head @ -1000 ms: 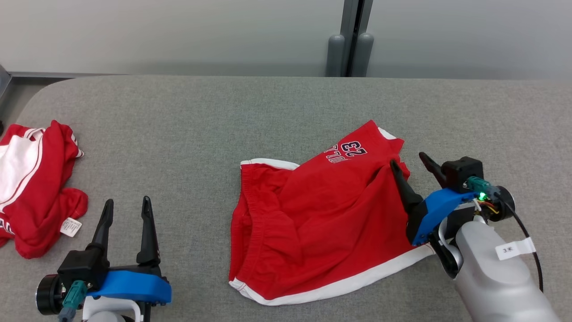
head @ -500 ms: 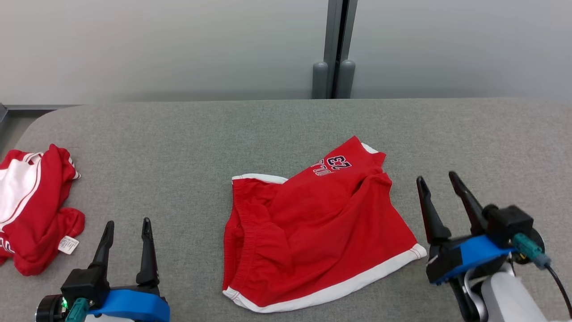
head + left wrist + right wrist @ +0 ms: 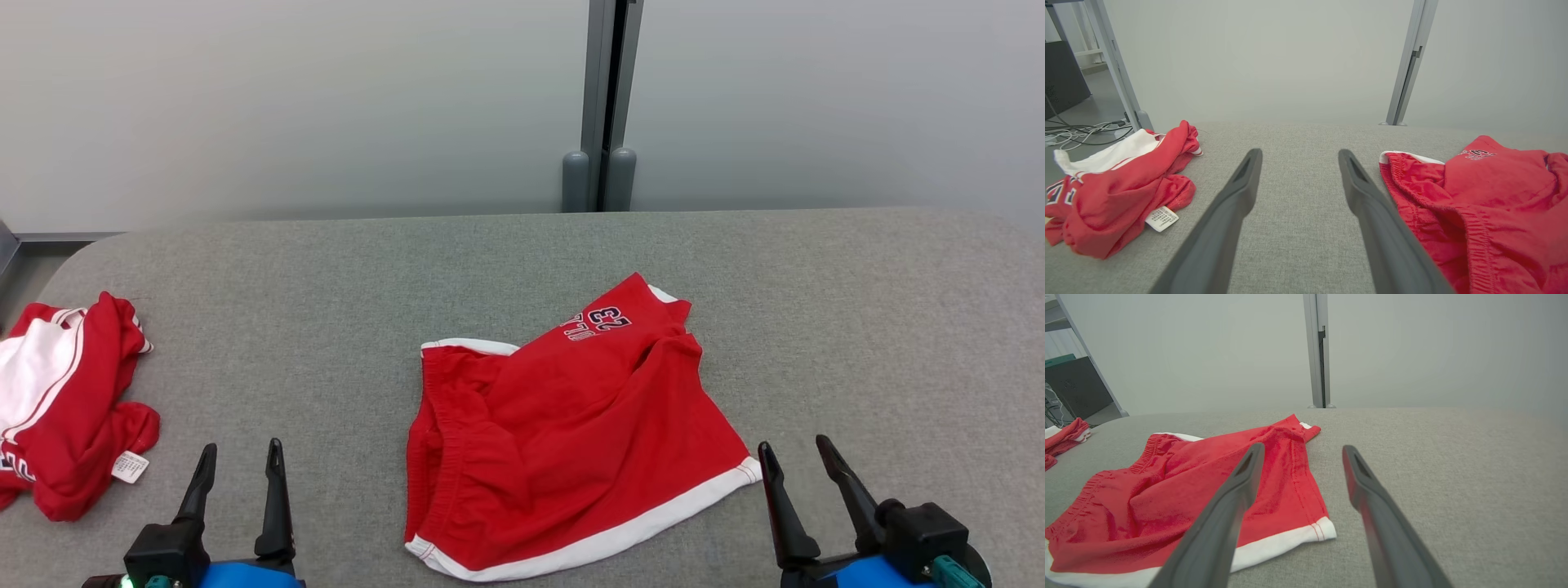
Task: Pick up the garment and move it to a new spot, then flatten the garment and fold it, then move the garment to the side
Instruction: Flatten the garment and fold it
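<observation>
The garment (image 3: 563, 441) is a pair of red shorts with white hem trim and a dark number print, lying rumpled and partly folded over in the middle of the grey table (image 3: 326, 278). It also fills the right side of the left wrist view (image 3: 1486, 196) and the left of the right wrist view (image 3: 1180, 498). My right gripper (image 3: 793, 454) stands open just right of the shorts' lower right corner, with empty jaws (image 3: 1300, 451). Low at the left, my left gripper (image 3: 241, 454) is open and empty too (image 3: 1298, 155), well left of the shorts.
A second red and white garment (image 3: 61, 408) lies crumpled at the table's left edge, with a small white label showing (image 3: 1118, 192). A pale wall with a grey post (image 3: 600, 98) rises behind the table. Cables lie on the floor at far left (image 3: 1081, 132).
The head camera has tilted up, so the whole picture shifted down. My right gripper drew back from over the shorts' right edge to the lower right; it holds no cloth.
</observation>
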`<state>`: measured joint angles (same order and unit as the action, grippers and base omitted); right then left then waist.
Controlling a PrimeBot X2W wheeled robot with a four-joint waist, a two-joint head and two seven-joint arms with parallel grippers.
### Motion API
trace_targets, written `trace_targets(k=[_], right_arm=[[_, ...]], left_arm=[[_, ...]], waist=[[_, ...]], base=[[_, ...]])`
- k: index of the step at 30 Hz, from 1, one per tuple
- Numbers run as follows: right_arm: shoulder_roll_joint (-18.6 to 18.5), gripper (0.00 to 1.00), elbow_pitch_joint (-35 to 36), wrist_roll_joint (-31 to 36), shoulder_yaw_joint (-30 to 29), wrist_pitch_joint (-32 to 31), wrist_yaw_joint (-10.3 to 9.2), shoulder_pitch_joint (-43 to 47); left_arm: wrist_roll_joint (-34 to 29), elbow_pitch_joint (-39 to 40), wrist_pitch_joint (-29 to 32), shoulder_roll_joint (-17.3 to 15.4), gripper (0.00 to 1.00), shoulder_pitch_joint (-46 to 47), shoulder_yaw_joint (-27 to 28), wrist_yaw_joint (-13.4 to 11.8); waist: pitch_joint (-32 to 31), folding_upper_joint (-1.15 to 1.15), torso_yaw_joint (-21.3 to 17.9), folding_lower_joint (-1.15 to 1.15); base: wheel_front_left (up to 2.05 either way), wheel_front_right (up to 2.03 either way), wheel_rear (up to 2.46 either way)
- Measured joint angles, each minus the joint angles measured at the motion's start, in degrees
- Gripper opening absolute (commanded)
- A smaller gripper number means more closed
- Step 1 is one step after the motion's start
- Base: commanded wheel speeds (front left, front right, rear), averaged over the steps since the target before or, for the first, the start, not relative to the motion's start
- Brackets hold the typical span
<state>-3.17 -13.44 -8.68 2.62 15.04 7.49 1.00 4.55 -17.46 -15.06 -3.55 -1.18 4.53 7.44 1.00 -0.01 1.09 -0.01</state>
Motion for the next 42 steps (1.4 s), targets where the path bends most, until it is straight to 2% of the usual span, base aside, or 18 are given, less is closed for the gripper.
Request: trace_targets(k=[33,38,42], right_arm=[[0.3,1.00,-4.6,-0.5,0.6,0.0,0.00,0.7],[0.3,1.00,-6.1,0.2,0.4,0.0,0.00,-1.4],[0.3,1.00,-8.9,1.9,-0.6,0.0,0.00,-3.9]], left_arm=[[-1.4,-1.3,0.0,-0.5,1.00,-1.0,0.2,0.0],[-1.2,-1.3,0.0,-1.5,1.00,-0.8,-3.1,0.0],[-1.0,-2.9,0.0,-1.9,1.00,0.1,-9.1,0.0]], waist=[[-0.8,0.01,0.2,0.01],[-0.5,0.01,0.0,0.01],[-0.2,0.01,0.0,0.01]], base=[[0.00,0.00,0.00],[0.00,0.00,0.00],[0.00,0.00,0.00]])
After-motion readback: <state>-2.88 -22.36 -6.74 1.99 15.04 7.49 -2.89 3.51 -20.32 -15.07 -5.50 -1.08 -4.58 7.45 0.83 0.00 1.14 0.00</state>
